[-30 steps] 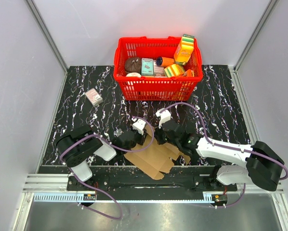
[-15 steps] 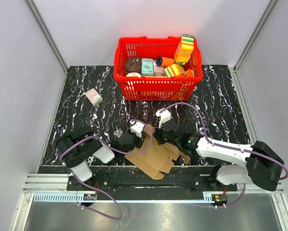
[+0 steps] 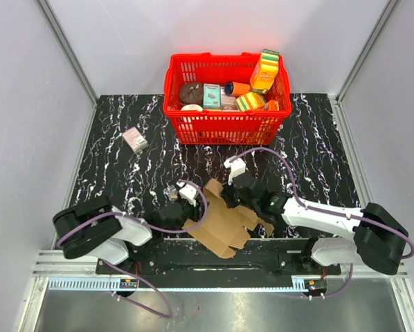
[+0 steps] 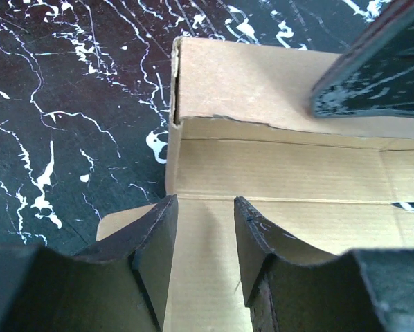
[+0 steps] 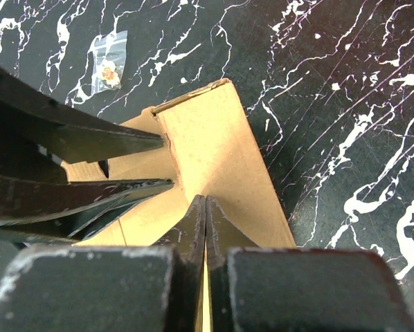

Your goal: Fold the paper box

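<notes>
Black, white-veined worktop [image 3: 124, 180], boxed in by pale walls, carries your paper box [image 3: 221, 225] flat at the near edge, between both pincers. Your left pincer [image 4: 203, 202] hangs over its panel, jaws partly apart, gripping nothing. Your right pincer [image 5: 204, 199] is closed tight, tips against the box. Print on the packages [image 3: 264, 69] in the far red basket [image 3: 224, 128] is too small to read.

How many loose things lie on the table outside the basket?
3: the paper box at the near edge, a small box far left, a tiny bag left of the paper box. More may be hidden.
</notes>
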